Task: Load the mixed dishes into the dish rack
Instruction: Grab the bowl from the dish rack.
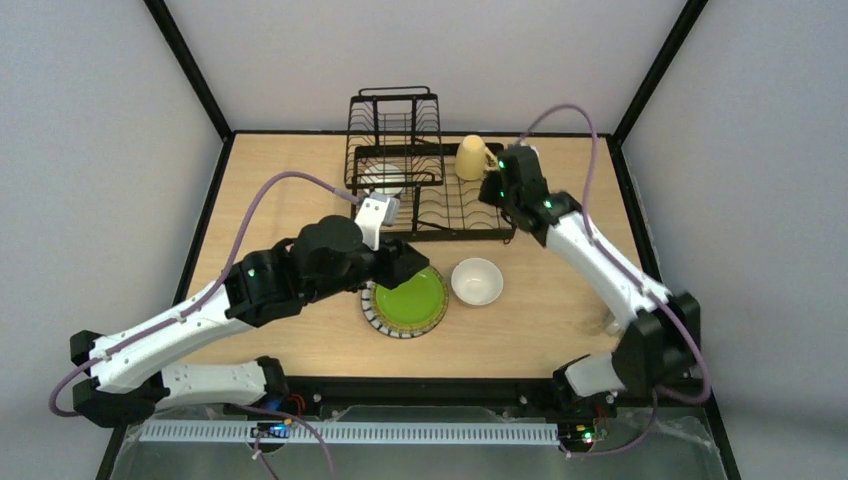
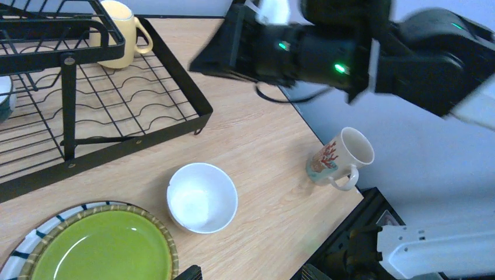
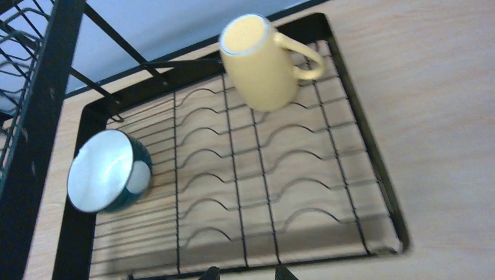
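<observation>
The black wire dish rack (image 1: 430,190) stands at the table's back. A yellow mug (image 1: 472,157) stands at the back right of its flat tray (image 3: 262,175), also in the right wrist view (image 3: 262,61). A blue-outside bowl (image 3: 108,170) leans tilted at the tray's left. The green striped-rim plate (image 1: 406,301), the white bowl (image 1: 477,280) and the cream mug (image 2: 341,157) sit on the table. My left gripper (image 1: 400,265) is open and empty above the plate's far edge. My right gripper (image 1: 495,190) is open and empty over the tray's right side.
The rack's raised basket tier (image 1: 393,115) stands at its back left. The cream mug sits near the table's right edge, close to the right arm's lower link (image 1: 610,270). Bare wood lies to the left of the rack (image 1: 280,200).
</observation>
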Controlling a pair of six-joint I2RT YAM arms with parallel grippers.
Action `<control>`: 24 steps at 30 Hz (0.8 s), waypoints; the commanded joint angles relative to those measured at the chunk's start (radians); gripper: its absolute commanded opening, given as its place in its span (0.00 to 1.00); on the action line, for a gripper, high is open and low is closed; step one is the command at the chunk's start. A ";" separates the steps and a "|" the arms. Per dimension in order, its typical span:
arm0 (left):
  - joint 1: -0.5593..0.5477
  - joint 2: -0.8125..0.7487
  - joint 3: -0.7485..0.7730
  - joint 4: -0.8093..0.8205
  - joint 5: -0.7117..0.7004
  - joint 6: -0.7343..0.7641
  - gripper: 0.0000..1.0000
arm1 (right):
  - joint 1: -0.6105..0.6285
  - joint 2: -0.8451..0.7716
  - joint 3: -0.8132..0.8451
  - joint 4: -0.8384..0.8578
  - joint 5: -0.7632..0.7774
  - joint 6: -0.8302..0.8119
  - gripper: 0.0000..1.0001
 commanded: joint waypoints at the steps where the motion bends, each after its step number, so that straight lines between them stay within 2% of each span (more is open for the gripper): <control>1: -0.009 -0.015 -0.019 -0.051 -0.011 0.019 0.99 | 0.005 0.207 0.172 0.042 -0.027 -0.076 0.52; 4: -0.009 -0.015 -0.014 -0.054 -0.041 0.027 0.99 | -0.023 0.363 0.282 0.088 -0.101 -0.091 0.51; 11: -0.008 0.031 0.083 -0.100 -0.099 0.072 0.99 | -0.112 0.618 0.414 0.245 -0.348 -0.052 0.50; 19: -0.006 0.039 0.092 -0.034 -0.120 0.118 0.99 | -0.134 0.838 0.584 0.338 -0.674 -0.069 0.50; 24: 0.009 0.060 0.111 -0.010 -0.116 0.147 0.99 | -0.134 0.928 0.671 0.361 -0.800 -0.061 0.52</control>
